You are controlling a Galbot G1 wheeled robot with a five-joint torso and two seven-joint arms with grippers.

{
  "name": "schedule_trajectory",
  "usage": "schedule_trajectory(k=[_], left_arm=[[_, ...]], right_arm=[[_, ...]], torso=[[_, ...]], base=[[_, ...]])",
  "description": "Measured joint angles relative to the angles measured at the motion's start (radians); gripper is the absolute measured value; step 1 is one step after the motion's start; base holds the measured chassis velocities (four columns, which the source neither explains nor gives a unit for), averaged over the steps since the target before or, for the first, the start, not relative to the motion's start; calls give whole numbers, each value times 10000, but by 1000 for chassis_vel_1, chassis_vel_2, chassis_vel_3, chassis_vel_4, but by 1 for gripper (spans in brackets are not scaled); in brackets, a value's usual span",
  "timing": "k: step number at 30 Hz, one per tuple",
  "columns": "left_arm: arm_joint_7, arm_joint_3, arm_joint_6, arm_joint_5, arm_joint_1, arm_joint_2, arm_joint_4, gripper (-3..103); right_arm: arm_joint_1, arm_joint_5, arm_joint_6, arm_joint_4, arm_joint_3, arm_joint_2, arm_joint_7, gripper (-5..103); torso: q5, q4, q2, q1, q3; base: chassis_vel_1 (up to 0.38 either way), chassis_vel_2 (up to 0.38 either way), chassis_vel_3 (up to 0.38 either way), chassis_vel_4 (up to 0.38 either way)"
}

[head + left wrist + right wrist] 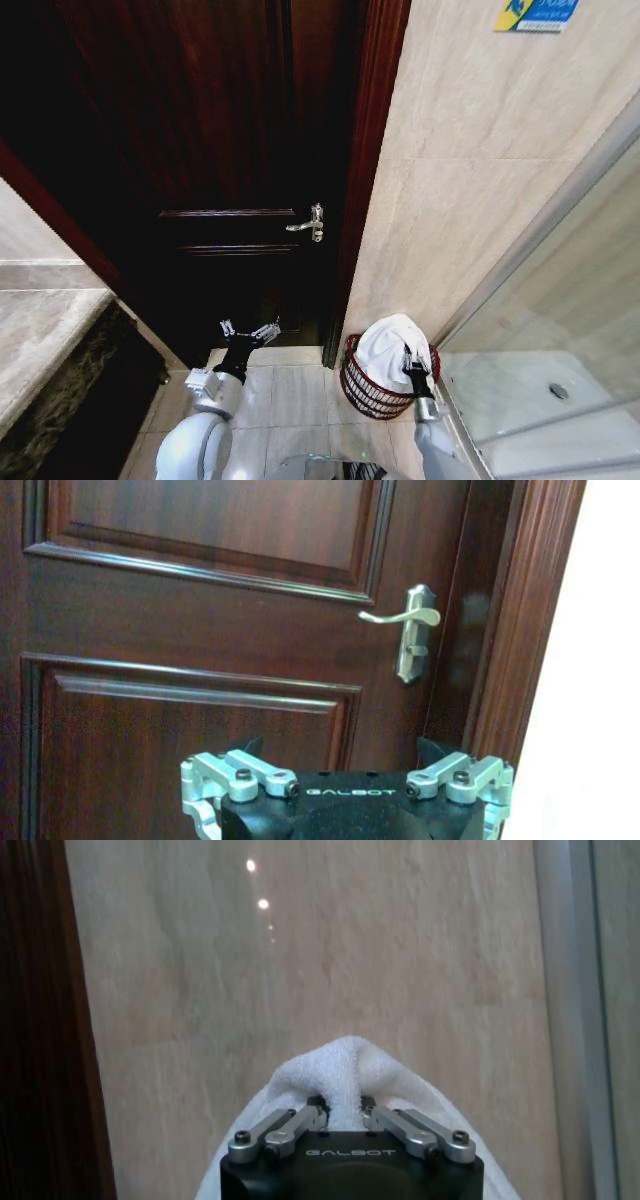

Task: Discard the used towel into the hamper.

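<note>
Jaws of "GALBOT"-marked right gripper (340,1114) pinching white towel (345,1065) above hamper (365,390).

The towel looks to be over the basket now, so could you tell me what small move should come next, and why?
Probably open the right gripper: it is pinching a fold of the white towel, which already drapes into the basket. The left gripper hangs open by the door.

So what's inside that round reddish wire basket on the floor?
A white towel fills the round reddish-brown wire hamper and bulges above its rim. The right gripper is shut on the towel. Anything underneath is hidden by the cloth.
</note>
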Motion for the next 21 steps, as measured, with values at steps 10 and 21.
schedule_trajectory(k=[10, 21], left_arm=[[-1, 0, 0, 0, 0, 0, 0, 100], [0, 0, 0, 0, 0, 0, 0, 100]], right_arm=[[-27, 235, -539, -62, -187, -23, -67, 13], [37, -305, -1422, -107, -140, -72, 141, 13]], torso=[[0, 1, 0, 0, 0], [-1, 0, 0, 0, 0]], base=[[0, 0, 0, 0], [0, 0, 0, 0]])
